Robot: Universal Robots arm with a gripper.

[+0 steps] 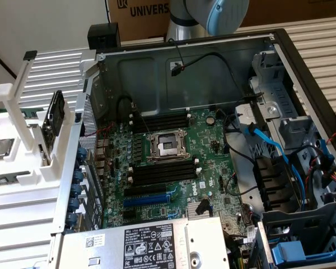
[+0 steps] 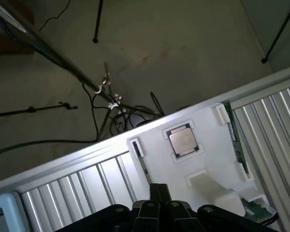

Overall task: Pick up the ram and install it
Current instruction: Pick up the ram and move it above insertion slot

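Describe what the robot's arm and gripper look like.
The arm is a rounded silver-grey tube with a light blue cap on its joint. The gripper is black, built from blocky, angular parts.

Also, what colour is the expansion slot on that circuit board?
Blue. The expansion slot shows best in the exterior view, below the black memory slots.

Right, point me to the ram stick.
In the wrist view the ram stands on edge in the white holder, next to the CPU chip. That holder sits at the exterior view's left, outside the computer case.
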